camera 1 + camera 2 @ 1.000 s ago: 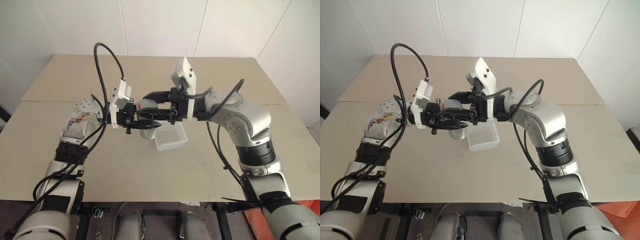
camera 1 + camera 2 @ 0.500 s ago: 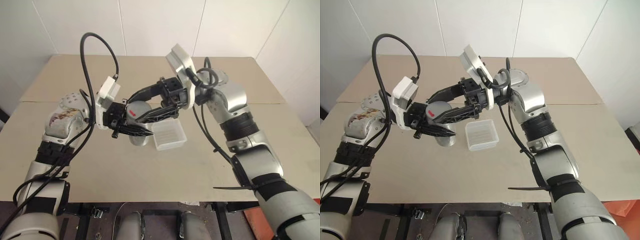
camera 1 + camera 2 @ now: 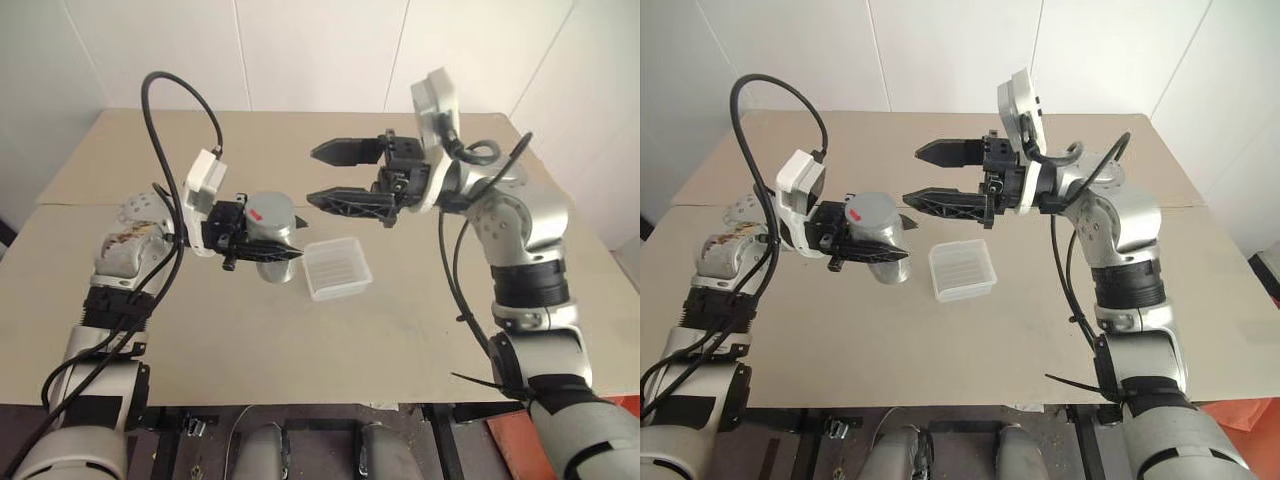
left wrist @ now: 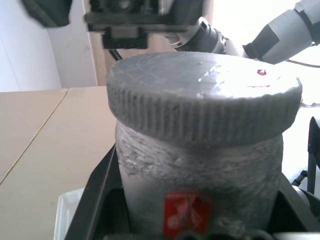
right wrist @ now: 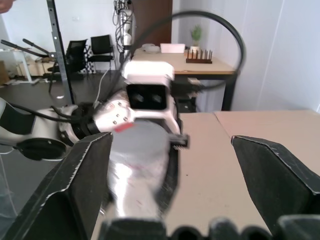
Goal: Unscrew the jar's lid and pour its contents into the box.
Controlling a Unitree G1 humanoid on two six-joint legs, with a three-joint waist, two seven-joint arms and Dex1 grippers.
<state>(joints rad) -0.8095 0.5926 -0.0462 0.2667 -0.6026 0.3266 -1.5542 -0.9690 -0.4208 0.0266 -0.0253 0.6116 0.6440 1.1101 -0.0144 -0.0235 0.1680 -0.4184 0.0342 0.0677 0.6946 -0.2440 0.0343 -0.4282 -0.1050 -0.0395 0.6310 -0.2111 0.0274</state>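
Note:
My left gripper (image 3: 264,243) is shut on the jar (image 3: 272,243), a silvery cylinder held above the table just left of the box (image 3: 337,268). The grey lid (image 3: 270,210) with its small red mark sits on the jar, seen close up in the left wrist view as the ribbed lid (image 4: 205,95). My right gripper (image 3: 325,176) hangs open and empty, up and to the right of the lid, its fingers pointing at the jar. The right wrist view shows the jar (image 5: 137,165) between its spread fingers (image 5: 75,185). The contents are hidden inside the jar.
The beige table (image 3: 420,310) runs wide around the box, with a seam across its far half. White walls stand behind it. A black cable (image 3: 170,110) loops above my left arm.
My right gripper has opened, let go of the lid and drawn back up and to the right. The lid stays on the jar, which my left gripper still holds.

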